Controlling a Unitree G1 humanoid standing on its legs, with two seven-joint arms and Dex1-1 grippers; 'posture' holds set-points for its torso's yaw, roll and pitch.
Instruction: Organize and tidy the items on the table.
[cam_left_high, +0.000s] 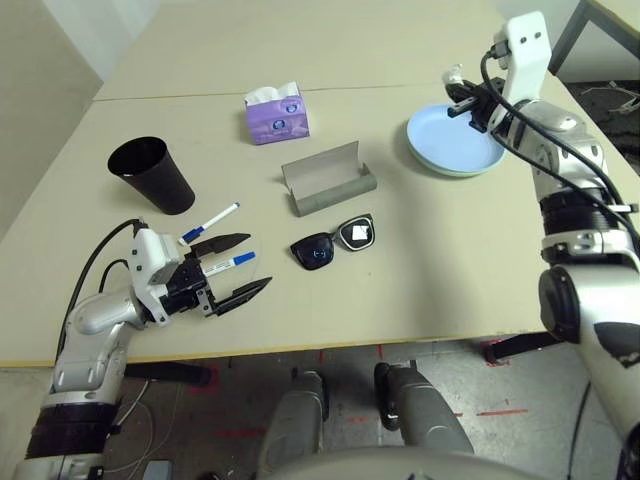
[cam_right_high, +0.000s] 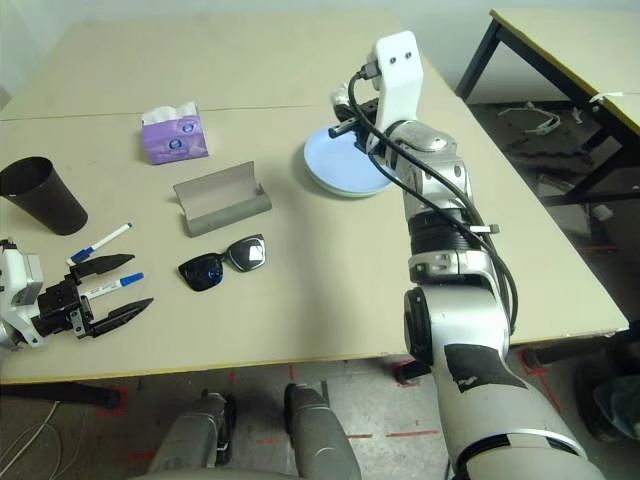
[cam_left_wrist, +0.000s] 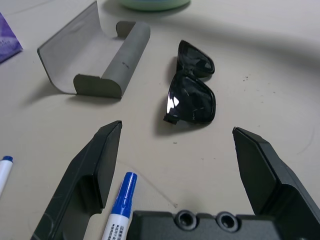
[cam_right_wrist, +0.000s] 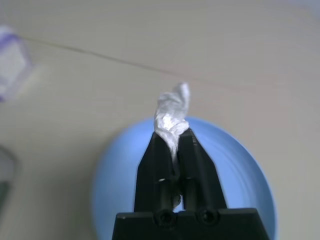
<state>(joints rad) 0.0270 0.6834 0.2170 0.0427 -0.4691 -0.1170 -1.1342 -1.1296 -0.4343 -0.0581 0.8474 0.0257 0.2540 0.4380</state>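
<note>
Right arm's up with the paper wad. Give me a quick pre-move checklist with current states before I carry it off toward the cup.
1. Crumpled white paper wad pinched between the right gripper fingers: ok.
2. Wad lifted clear of the light-blue plate: ok.
3. Black tapered cup upright, mouth open: ok.
4. Inside of the cup free: cannot tell.
5. Left gripper open, low over the table by the blue-capped white markers, holding nothing: ok.
6. Open grey glasses case and black sunglasses lie between plate and cup; pass above them: ok.

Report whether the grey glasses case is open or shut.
Open. The grey glasses case lies on the table with its lid flap raised, the inside showing nothing; the black sunglasses lie beside it.
</note>
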